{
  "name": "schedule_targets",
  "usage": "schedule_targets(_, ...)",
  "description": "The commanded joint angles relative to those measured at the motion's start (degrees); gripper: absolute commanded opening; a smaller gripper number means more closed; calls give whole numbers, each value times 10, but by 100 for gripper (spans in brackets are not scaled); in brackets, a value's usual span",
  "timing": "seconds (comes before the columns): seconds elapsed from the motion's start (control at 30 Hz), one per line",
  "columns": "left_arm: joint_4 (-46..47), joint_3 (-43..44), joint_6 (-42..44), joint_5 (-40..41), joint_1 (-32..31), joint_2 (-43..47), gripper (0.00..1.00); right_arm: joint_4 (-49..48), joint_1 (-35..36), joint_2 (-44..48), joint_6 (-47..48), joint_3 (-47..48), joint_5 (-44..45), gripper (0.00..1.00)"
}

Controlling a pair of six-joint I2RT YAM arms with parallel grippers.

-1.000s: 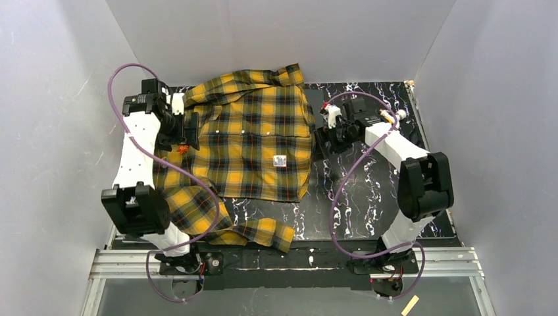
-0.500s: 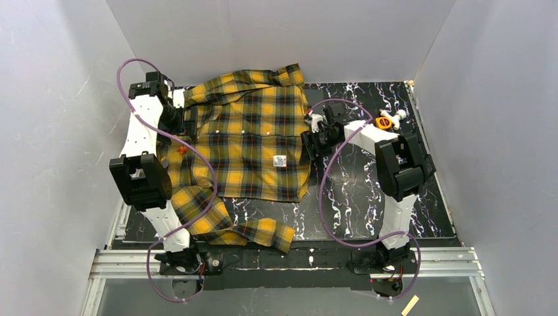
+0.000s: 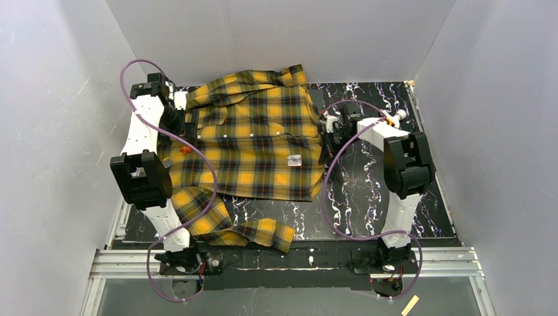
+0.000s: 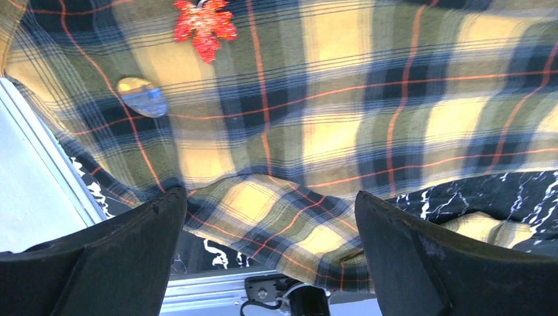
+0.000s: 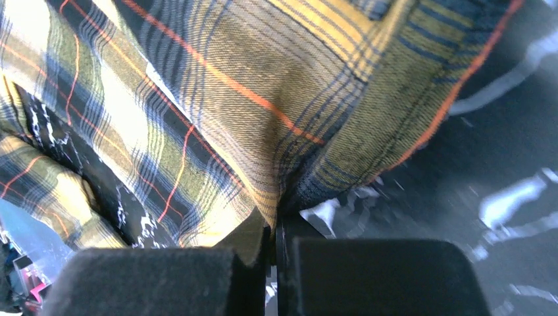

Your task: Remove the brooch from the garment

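The garment point(image 3: 256, 148), a yellow-and-black plaid shirt, lies spread over the left and middle of the table. The brooch point(image 3: 185, 149) shows as a small red glittery leaf on the shirt's left side; in the left wrist view the brooch point(image 4: 205, 26) is at the top edge, beside a shiny oval snap point(image 4: 141, 97). My left gripper point(image 3: 187, 127) hovers just behind it, and the left gripper point(image 4: 270, 217) is open over plaid cloth with nothing between the fingers. My right gripper point(image 3: 327, 133) is at the shirt's right edge, where the right gripper point(image 5: 274, 250) is shut on a fold of the garment point(image 5: 263, 131).
A black marbled mat point(image 3: 375, 178) covers the table, bare to the right of the shirt. White walls close in on three sides. A metal rail point(image 3: 289, 258) runs along the near edge. A sleeve point(image 3: 263, 230) trails toward the front. A small white label point(image 3: 294, 160) sits low on the shirt.
The right gripper went from open to shut on the shirt's right edge and drew it rightward, stretching the cloth; the label shifted right. The left arm moved back slightly, the brooch still in view.
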State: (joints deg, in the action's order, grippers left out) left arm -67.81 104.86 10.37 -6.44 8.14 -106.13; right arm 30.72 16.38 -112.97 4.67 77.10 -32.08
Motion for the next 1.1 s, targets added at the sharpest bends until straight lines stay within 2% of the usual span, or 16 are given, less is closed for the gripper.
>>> schedule_targets(0.0,-5,-24,62,-8,-7,8,99,113,-58,44,81,-5,38,1)
schedule_targets(0.17,14,-72,107,-13,-36,32,98,164,-114,59,129,-15,73,1)
schedule_targets(0.43,36,-122,138,-37,-98,43,73,219,-176,82,209,-21,138,1)
schedule_targets(0.47,44,-128,139,-37,-107,45,71,221,-178,86,214,-19,139,4)
schedule_targets(0.57,69,-142,140,-40,-131,46,67,235,-179,100,217,-2,104,36)
schedule_targets(0.6,77,-146,141,-45,-138,45,66,238,-179,104,213,4,90,43)
schedule_targets(0.67,92,-154,144,-48,-148,42,65,244,-178,114,211,15,62,58)
schedule_targets(0.73,101,-158,148,-46,-161,35,63,249,-178,126,212,25,33,67)
schedule_targets(0.87,119,-149,131,-27,-177,5,61,234,-171,144,193,32,-11,73)
schedule_targets(1.07,143,-136,95,12,-180,-33,61,194,-131,150,140,43,-26,75)
